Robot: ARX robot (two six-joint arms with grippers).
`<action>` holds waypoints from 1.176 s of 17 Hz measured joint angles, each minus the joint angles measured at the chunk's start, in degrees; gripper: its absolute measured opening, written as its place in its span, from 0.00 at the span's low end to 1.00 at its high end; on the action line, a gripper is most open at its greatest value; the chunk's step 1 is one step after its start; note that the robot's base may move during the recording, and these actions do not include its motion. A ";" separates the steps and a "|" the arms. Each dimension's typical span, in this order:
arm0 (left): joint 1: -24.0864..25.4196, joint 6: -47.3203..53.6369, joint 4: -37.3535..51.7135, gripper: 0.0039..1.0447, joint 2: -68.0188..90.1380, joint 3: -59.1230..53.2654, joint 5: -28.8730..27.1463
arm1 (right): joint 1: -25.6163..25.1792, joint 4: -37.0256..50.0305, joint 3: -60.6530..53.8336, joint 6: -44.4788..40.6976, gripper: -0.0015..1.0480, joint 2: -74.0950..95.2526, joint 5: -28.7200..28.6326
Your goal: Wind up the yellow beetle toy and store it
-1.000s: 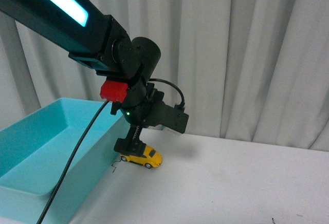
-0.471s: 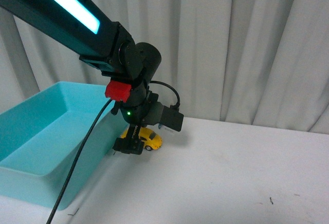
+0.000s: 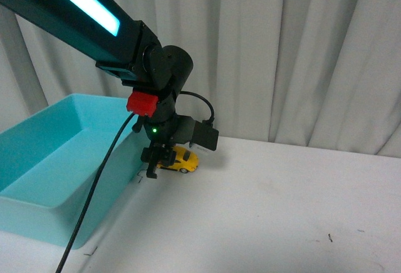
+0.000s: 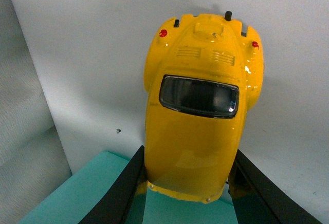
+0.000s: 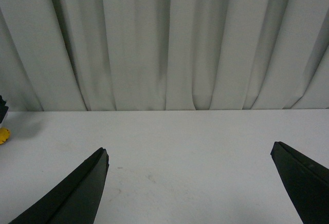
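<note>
While holding the left pincer [image 3: 156, 160] closed on the yellow beetle toy [image 3: 183, 159], press its wheels to the desk [image 3: 282, 210] and drag straight backward.

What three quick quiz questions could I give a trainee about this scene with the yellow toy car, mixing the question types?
1. True or false: the yellow beetle toy is inside the teal bin.
2. Which end effector has its fingers on either side of the toy? A) left B) right C) neither
3. Is the right end effector open or shut?

Key:
1. False; it is outside, beside the bin.
2. A, the left end effector.
3. Open, holding nothing.
</note>
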 joint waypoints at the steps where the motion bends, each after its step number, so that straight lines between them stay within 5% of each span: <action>1: -0.04 0.15 -0.13 0.38 -0.15 -0.04 0.24 | 0.00 0.00 0.00 0.00 0.94 0.00 0.00; 7: -0.17 2.25 -2.03 0.37 -5.14 -3.78 7.87 | 0.00 0.00 0.00 0.00 0.94 0.00 0.00; 11: 1.60 -8.98 -0.04 0.37 -21.00 -10.16 20.52 | 0.00 0.00 0.00 0.00 0.94 0.00 0.02; 14: 7.72 -21.49 3.96 0.37 -32.11 -14.75 27.54 | 0.00 0.00 0.00 0.00 0.94 0.00 0.00; 17: 16.90 -34.82 7.54 0.37 -40.26 -19.37 28.59 | 0.00 0.00 0.00 0.00 0.94 0.00 0.00; 20: 22.88 -44.70 9.29 0.37 -40.65 -24.68 22.53 | 0.00 0.00 0.00 0.02 0.94 0.00 0.00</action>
